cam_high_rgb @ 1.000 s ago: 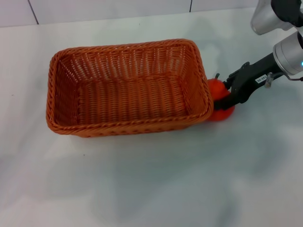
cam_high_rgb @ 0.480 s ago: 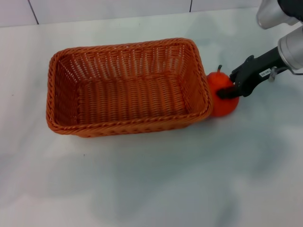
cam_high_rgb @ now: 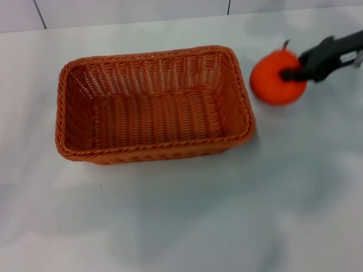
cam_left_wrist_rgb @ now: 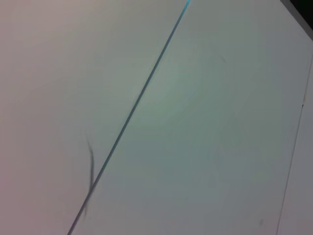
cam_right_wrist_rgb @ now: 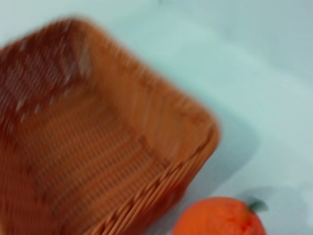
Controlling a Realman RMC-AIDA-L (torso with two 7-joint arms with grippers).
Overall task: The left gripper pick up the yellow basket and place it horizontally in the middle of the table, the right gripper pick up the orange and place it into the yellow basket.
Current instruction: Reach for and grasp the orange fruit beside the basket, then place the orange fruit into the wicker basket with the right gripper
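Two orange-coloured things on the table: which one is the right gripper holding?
The orange, the small round fruit, held by the right gripper beyond the basket's right end. The orange-brown basket is the big woven rectangle, untouched.

We see a broad white glossy bench [cam_high_rgb: 181, 226] with faint grey shadows across its near part; along the far edge runs a pale tiled wall [cam_high_rgb: 130, 10] with dark vertical seams, one at far left, another right of centre

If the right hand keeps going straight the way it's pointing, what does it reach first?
The right hand, shut on the orange, points toward the robot's left. That line probably meets the orange-brown basket at its right rim, unless it's already high enough to pass over.
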